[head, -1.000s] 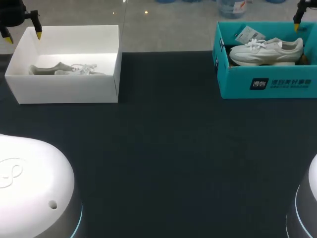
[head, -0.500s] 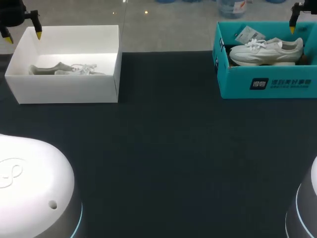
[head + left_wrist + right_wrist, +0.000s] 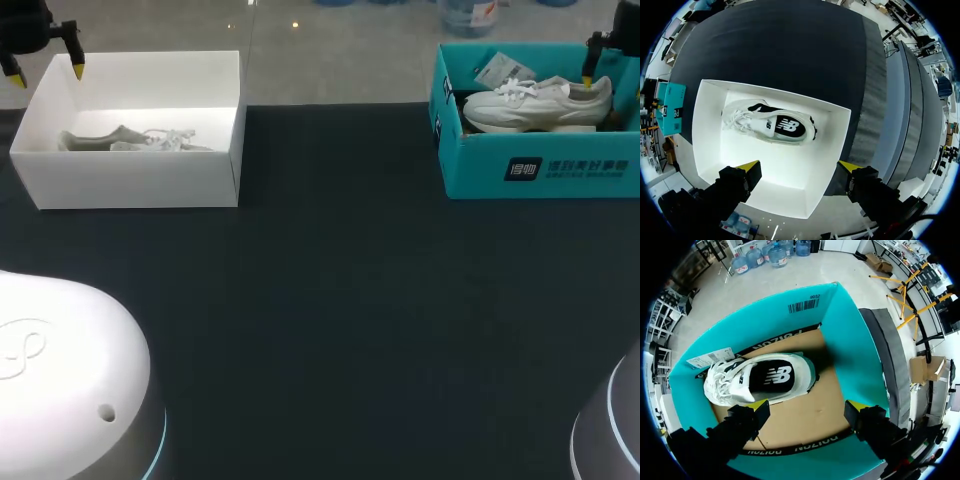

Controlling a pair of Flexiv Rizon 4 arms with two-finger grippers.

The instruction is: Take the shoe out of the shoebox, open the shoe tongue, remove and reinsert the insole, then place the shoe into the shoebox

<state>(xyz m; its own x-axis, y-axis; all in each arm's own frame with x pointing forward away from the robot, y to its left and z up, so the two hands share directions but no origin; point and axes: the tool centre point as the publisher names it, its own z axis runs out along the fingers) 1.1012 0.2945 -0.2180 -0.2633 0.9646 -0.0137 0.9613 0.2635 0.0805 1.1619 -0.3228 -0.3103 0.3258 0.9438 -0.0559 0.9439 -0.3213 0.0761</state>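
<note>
A teal shoebox (image 3: 480,170) stands at the table's far right with a white sneaker (image 3: 535,100) upright inside. My right gripper (image 3: 614,80) hovers open over the sneaker's heel end. In the right wrist view the gripper (image 3: 807,406) hangs open above the box floor beside the sneaker (image 3: 760,377), inside the teal walls (image 3: 850,340). At the far left a white shoebox (image 3: 130,180) holds a second pale sneaker (image 3: 130,138). My left gripper (image 3: 46,74) is open above that box's back left corner; its wrist view shows the gripper (image 3: 800,167) over the box (image 3: 702,130) and shoe (image 3: 772,124).
A dark cloth (image 3: 340,300) covers the table between and in front of the two boxes. My arms' white bases sit at the near left (image 3: 60,370) and near right (image 3: 610,430) corners. A paper tag (image 3: 493,68) lies in the teal box behind the sneaker.
My right gripper has come down and slightly left, toward the sneaker in the teal box. The left arm has kept still.
</note>
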